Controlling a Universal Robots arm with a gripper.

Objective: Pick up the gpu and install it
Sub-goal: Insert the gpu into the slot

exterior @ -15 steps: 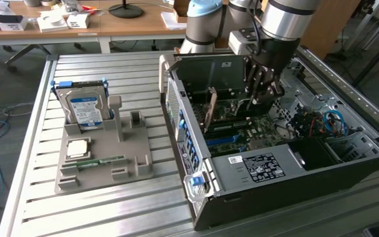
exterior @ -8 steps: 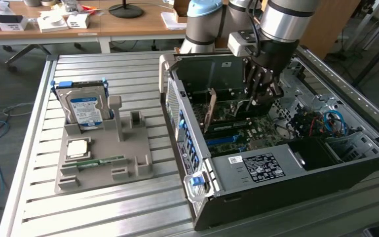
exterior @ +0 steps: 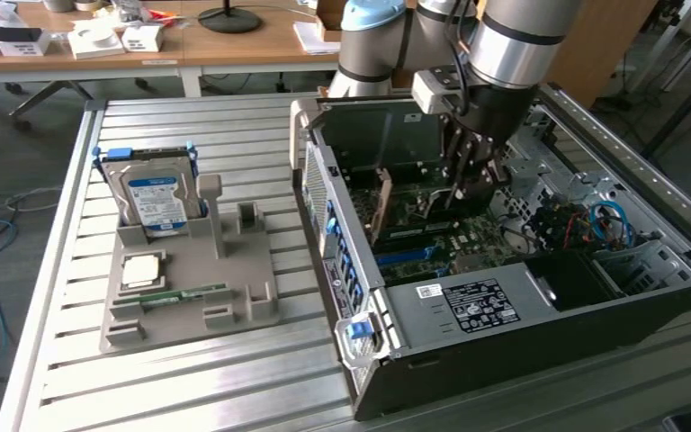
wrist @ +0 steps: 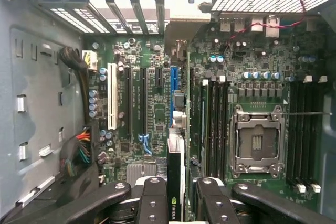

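Gpu (wrist: 176, 198) between jaws inside case (exterior: 489, 306) on slatted table (exterior: 201, 378), desks (exterior: 249, 49) behind

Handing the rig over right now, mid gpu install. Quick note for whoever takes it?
Hold: gripper shut on the gpu, down inside the open PC case.
Position: the gpu stands edge-on over the motherboard, in line with the blue slot.
Done: pickup and carry into the case.
Left: seating; cannot tell whether it is in the slot.
Elsewhere: hard drive sits in the grey holder beside the case.

Even, bright light — soft shadows
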